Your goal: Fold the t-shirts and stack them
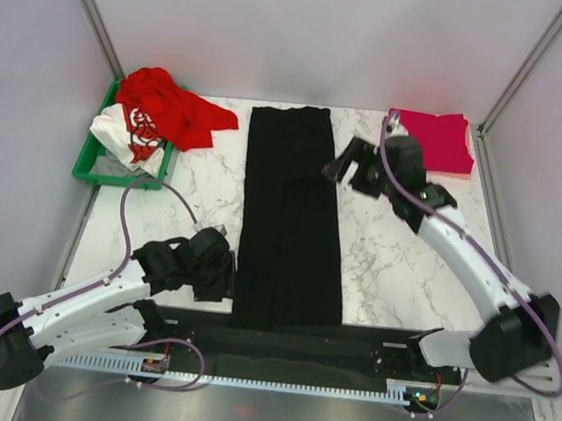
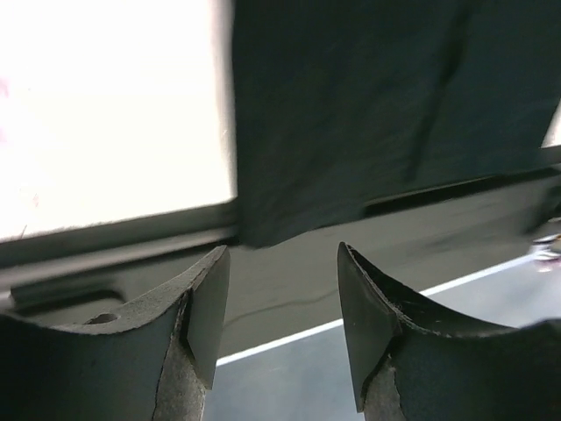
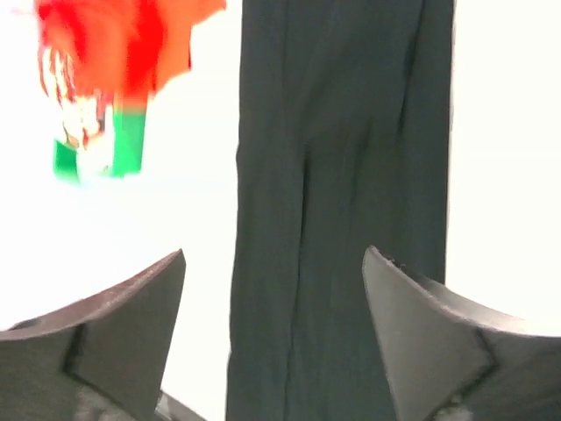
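We see the left tool [image 2: 283, 263] half open and right tool [image 3: 273, 263] wide open, empty, flanking the strip-folded plain black cloth t-shirt [image 1: 290, 222]; uneven grasps could skew our fold.

A black t-shirt [image 1: 290, 222] lies folded into a long strip down the middle of the marble bench [image 1: 396, 263]. The left tool [image 1: 223, 265] sits just beside its near left edge, the right tool [image 1: 344, 165] by its far right edge. A folded crimson-pink t-shirt [image 1: 437, 141] lies far right. A red t-shirt [image 1: 181, 112] and a red-printed white t-shirt [image 1: 133, 135] are heaped in the green bin [image 1: 87, 165].
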Controlling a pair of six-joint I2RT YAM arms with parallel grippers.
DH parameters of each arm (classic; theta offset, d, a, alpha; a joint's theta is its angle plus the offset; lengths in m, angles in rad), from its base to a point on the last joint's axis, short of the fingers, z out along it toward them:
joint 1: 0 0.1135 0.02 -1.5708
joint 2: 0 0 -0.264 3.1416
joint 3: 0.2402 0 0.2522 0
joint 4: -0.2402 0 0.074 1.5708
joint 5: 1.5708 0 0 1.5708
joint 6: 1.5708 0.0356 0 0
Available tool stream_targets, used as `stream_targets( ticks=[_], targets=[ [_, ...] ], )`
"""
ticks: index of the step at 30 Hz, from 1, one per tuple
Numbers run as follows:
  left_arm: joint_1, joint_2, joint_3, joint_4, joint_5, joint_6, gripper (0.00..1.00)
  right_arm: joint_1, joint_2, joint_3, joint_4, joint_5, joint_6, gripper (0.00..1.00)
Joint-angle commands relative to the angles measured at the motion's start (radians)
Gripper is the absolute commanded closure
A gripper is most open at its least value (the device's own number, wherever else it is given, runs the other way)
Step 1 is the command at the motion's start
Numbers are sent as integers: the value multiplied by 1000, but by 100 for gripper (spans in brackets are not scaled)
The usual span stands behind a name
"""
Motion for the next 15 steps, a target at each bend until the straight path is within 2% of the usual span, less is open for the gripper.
stream_targets(
  ticks=[1,2,3,6,7,11,15],
  targets=[
    [-57,-65,-55,-49,-76,-133,41,113,-181,-332,-203,222,13,13],
    [-76,-71,-79,-47,-77,-147,41,165,-300,-399,-223,244,45,16],
    [-85,-70,-90,-46,-82,-167,41,197,-357,-511,-261,265,130,18],
    [-125,-45,-124,-15,-85,-203,41,366,-525,-663,-306,353,264,25],
    [-137,-41,-131,-1,-85,-213,41,444,-545,-688,-312,367,327,27],
    [-206,-27,-162,40,-112,-263,42,582,-510,-734,-317,408,404,31],
    [-223,-25,-180,80,-122,-273,43,655,-488,-775,-291,453,464,34]
  ],
)
